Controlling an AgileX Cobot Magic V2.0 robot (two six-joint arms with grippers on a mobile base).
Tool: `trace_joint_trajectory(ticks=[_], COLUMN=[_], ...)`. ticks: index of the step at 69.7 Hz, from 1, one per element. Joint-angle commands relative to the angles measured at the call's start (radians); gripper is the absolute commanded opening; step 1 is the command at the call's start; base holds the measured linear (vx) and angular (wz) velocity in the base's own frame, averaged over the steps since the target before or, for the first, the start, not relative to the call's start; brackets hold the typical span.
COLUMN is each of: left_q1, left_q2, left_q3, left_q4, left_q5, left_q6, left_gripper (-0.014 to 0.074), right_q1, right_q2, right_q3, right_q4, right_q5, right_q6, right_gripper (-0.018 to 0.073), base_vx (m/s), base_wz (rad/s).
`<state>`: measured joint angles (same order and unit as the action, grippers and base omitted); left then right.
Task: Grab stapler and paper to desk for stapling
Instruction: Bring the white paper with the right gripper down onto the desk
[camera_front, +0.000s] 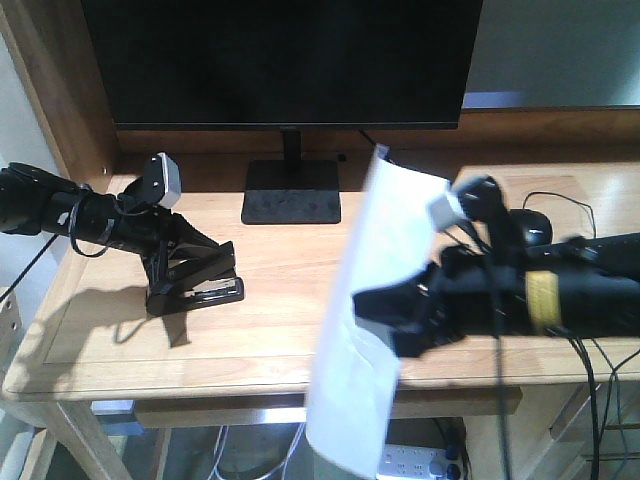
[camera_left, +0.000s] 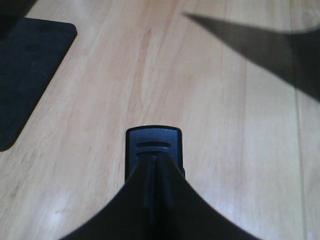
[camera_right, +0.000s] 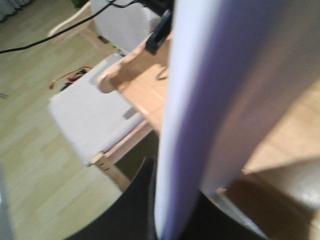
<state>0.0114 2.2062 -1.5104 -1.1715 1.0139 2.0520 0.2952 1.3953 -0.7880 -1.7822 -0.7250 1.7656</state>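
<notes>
Left claw (camera_front: 193, 274) pinching stapler (camera_front: 207, 291) near bench (camera_front: 270, 335) left edge; right claw (camera_front: 392, 310) pinching upright paper (camera_front: 375, 245) over front edge; monitor base (camera_front: 292, 205) toward back edge.

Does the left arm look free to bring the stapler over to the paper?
Probably yes: only bare desk lies between the stapler, clamped in the left gripper, and the paper held upright by the right gripper; the monitor stand sits farther back.

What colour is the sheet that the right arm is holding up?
Plain white; the paper carries no visible print. The exterior front-facing view shows it best.
</notes>
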Motion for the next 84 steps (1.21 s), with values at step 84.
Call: trace_joint_trajectory(ticks=[84], left_q1=[-0.002], left_q2=[-0.067], left_q3=[-0.028], left_q4=[-0.055], left_q5=[0.030], left_q6=[-0.010], left_gripper=[-0.0007], right_q1=[0.035], right_q2=[0.503], right_q3=[-0.241], right_q4=[0.046], right_q5=[0.121], right_q6=[0.008], right_gripper=[-0.0005], base_vx=[0.00], base_wz=[0.00])
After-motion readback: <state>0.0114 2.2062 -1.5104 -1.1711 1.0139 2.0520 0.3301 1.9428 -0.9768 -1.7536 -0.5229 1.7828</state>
